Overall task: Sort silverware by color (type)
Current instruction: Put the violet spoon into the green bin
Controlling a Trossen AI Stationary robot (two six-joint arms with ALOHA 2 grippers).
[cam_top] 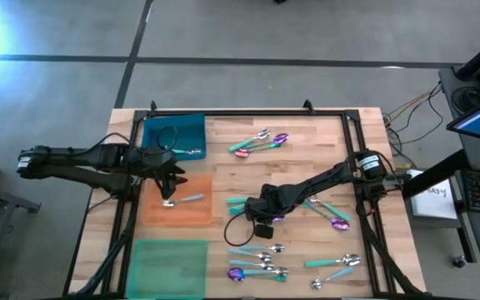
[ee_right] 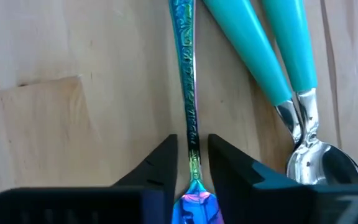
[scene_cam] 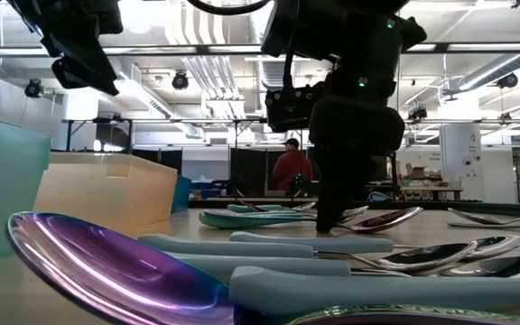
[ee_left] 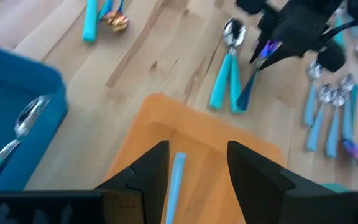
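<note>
Closest to the low camera there's a pile of silverware (scene_cam: 269, 271), purple-headed and teal-handled spoons lying on the desk (cam_top: 223, 142). Mid-desk, the right tool (ee_right: 191, 155) is down low with its fingers straddling the thin handle of an iridescent spoon (ee_right: 186, 81), right beside two teal-handled spoons (ee_right: 272, 56). Not clenched yet, there are gaps either side. I'd squeeze dead centre on that handle and lift straight up so the teal neighbours don't get dragged. The arm reaches in long and low from the right edge. Farther over, the left tool (ee_left: 197, 168) hovers released above the orange bin (cam_top: 177, 208), where a pale-blue spoon (cam_top: 186, 200) lies.
</note>
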